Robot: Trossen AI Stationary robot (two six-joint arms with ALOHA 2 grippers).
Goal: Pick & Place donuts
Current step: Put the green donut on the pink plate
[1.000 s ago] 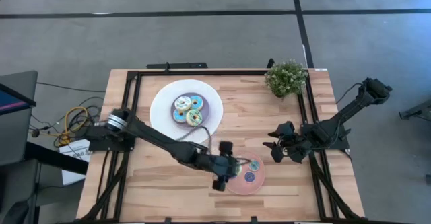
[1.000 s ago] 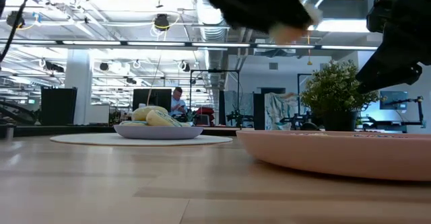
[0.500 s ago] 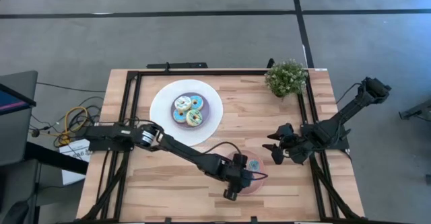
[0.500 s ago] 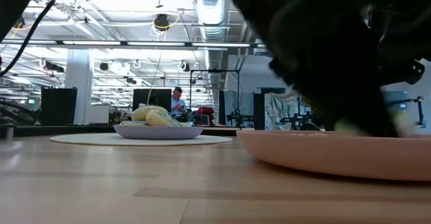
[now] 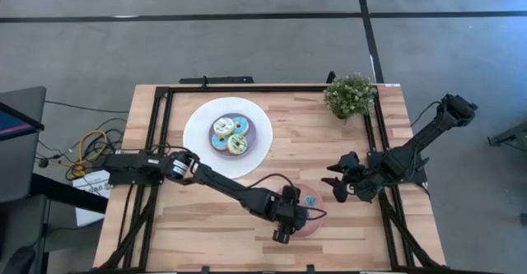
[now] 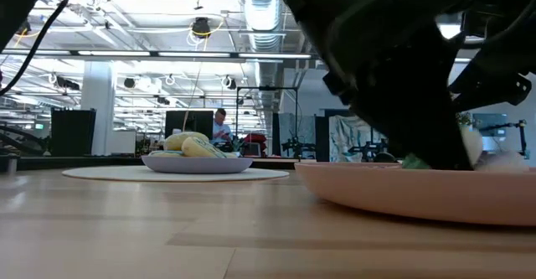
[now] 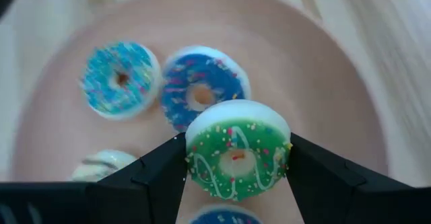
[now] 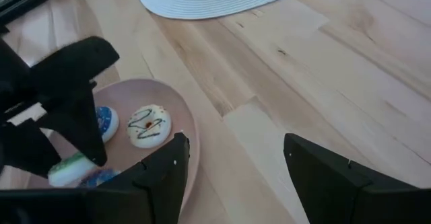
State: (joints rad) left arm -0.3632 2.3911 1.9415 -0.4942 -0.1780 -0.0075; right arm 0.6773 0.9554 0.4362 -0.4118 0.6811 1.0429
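Left wrist view only: left tool [image 7: 237, 158] clamped on green mini donut [image 7: 237, 158] over pink plate [image 7: 330, 83] holding blue minis [image 7: 202, 93]. Right tool [image 5: 339, 187] apart near table's right edge.

Grey floor [image 5: 247, 44] crossed by dark lines; ceiling strip lights [image 6: 151, 54] and exposed ducts [image 6: 260, 11] overhead.

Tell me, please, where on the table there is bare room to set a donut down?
Bare wood lies between the white plate and the plant, and along the front edge left of the pink plate. The pink plate is crowded: mini donuts and the left gripper holding a green donut.
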